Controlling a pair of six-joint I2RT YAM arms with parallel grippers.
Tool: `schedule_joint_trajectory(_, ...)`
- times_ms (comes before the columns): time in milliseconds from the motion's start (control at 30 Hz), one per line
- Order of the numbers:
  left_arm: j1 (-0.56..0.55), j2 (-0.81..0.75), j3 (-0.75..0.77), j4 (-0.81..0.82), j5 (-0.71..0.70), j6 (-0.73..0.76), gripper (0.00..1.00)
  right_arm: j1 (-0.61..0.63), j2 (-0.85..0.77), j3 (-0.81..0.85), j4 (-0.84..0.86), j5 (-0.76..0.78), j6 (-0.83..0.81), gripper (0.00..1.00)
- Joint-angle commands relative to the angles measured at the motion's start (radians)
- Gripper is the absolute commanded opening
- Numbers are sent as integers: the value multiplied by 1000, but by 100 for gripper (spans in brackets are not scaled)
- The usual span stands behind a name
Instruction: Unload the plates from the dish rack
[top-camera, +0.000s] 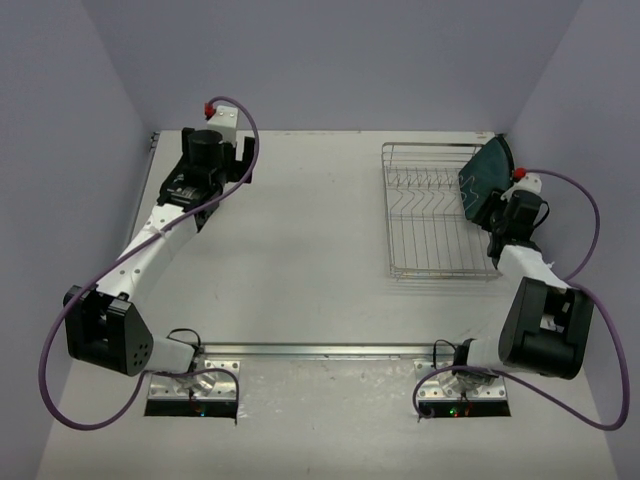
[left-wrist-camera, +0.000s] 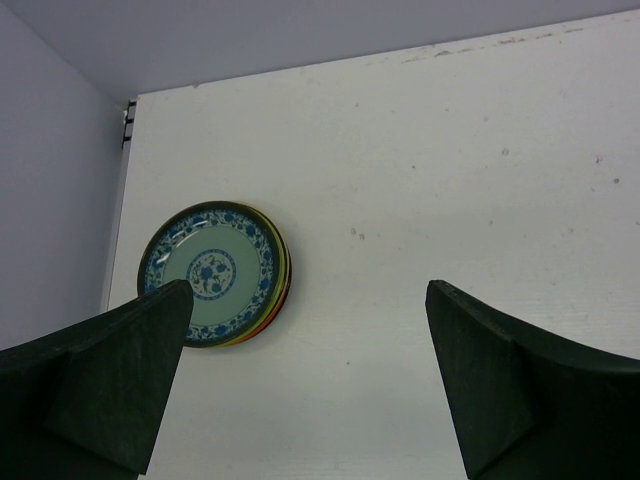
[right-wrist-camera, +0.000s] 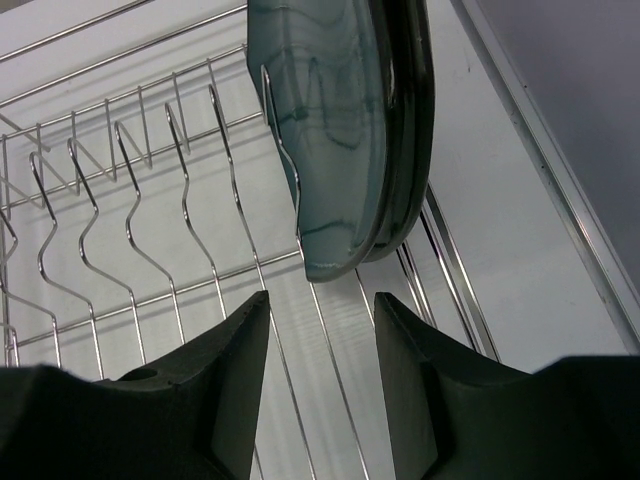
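1 rack, 2 plates, 1 stack.

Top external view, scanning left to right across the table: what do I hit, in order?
The left arm → dish rack → dark-teal plates at the rack's right end. The right arm overlaps the rack and plates, so it is left out.

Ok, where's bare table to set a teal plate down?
Free: the wide table between the left arm and the dish rack, and the strip nearer than the rack. Crowded: the far left, where the plate stack lies by the wall, and the rack's right end around the teal plates.
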Motion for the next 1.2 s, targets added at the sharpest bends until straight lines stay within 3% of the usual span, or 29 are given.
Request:
schedule_joint_trajectory(0,-8,9,64,17,2,-22,100,-12,21,2,129,-18,1,47)
schedule_joint_trajectory(867,-8,28,64,16,-12,-21,100,-34,195,152,229,-25,15,47)
schedule_joint_trajectory(1167,-8,28,59,17,-13,-20,100,-36,174,138,314,-48,-30,49)
